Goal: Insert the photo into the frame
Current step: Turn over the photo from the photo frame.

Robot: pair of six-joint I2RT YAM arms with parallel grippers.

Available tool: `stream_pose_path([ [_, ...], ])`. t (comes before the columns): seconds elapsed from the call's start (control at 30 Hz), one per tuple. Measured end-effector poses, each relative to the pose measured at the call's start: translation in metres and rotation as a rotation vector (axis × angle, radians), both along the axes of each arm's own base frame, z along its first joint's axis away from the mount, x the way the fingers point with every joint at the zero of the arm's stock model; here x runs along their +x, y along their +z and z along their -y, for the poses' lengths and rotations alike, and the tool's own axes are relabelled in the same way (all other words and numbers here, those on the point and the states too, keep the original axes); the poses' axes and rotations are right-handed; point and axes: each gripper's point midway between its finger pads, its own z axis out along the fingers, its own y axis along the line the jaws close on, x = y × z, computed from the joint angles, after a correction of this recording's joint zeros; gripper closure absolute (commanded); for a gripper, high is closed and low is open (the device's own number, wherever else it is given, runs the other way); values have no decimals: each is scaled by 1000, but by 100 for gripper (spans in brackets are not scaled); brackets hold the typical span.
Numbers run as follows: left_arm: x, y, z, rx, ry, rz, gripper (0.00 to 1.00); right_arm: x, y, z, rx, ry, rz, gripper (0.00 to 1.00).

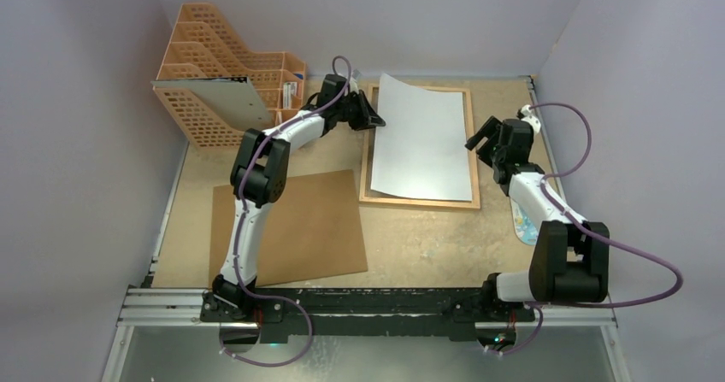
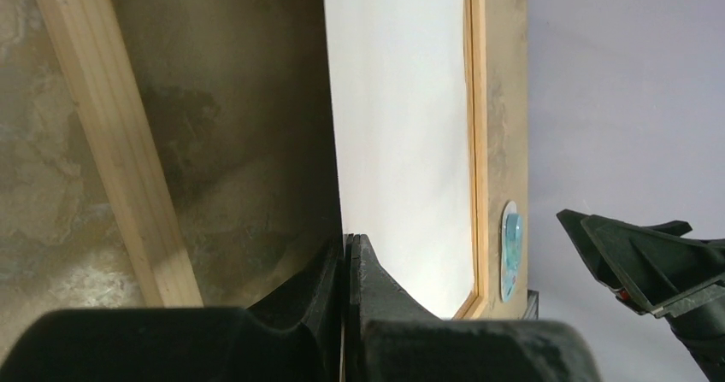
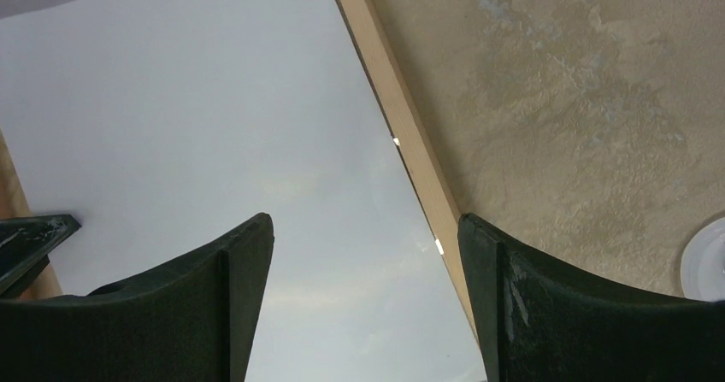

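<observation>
Left wrist view is showing the left gripper (image 2: 346, 249) clamping the photo (image 2: 402, 126) by its edge, both black fingers (image 2: 376, 288) pressing flat together on the sheet; the print is showing only its plain white back, so the picture side cannot be seen; beyond it, one light-wood rail of the frame (image 2: 476, 126) is running along the sheet's far edge, and another rail is crossing the bare table (image 2: 256, 100) at a slant on the other side. From the top view, this gripper is holding the photo's left edge lifted above the frame's left rail; the sheet is curving down from there, its right part lying inside the frame, its far-left corner sticking out past the far rail. The right gripper (image 3: 366, 228) is hanging just over the frame's right rail with its fingers spread wide apart, gripping nothing; one finger is sitting above the white sheet, the other above the table outside the frame. Further out, a brown backing panel (image 1: 308, 224) is lying flat under the left arm, almost touching the frame's near-left corner; an orange file rack (image 1: 226, 66) is standing in the far-left corner; a small colourful disc (image 1: 521, 224) is lying beneath the right arm.
</observation>
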Motion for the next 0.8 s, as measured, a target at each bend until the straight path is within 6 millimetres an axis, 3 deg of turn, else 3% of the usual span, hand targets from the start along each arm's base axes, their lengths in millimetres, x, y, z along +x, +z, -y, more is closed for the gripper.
stream_pose_path([
  [0.4, 6, 0, 2, 1, 4, 24, 97, -2, -5, 6, -1, -16, 0, 20],
  [0.8, -1, -17, -2, 123, -20, 11, 56, -4, -12, 8, -9, -17, -15, 19],
])
